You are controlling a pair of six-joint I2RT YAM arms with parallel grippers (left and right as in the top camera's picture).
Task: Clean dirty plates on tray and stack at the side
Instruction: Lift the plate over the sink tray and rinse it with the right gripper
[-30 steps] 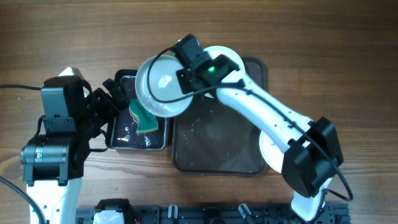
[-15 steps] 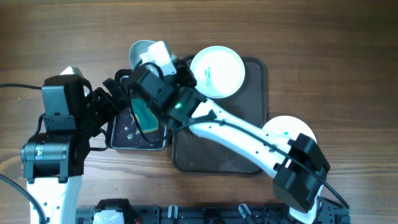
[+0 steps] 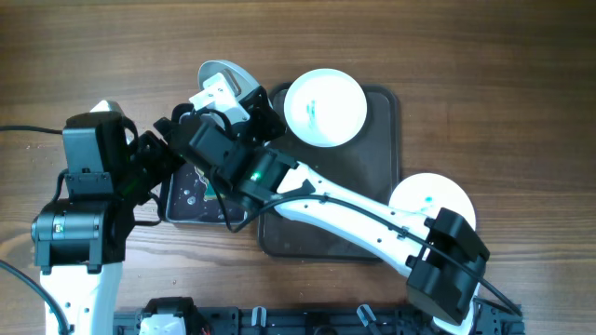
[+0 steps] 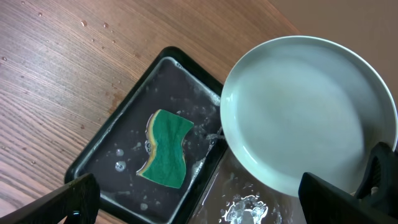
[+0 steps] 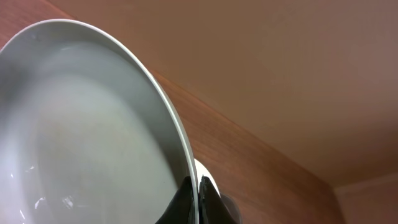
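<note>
One white round plate (image 3: 216, 76) is clenched by its rim in the right pincer (image 5: 194, 198). It hangs tilted over the far end of the small black water tub (image 4: 115, 118), which sits just left of the dark brown tray (image 3: 377, 158). A green sponge with a yellow back (image 4: 166, 148) lies in the tub's water. A second white plate (image 3: 324, 107) rests on the tray's far part. A third white plate (image 3: 433, 191) sits on the wooden surface (image 3: 503, 74) right of the tray, partly under the right arm. The left pincer (image 4: 199, 186) hovers released, fingers wide apart, at the tub's left side.
</note>
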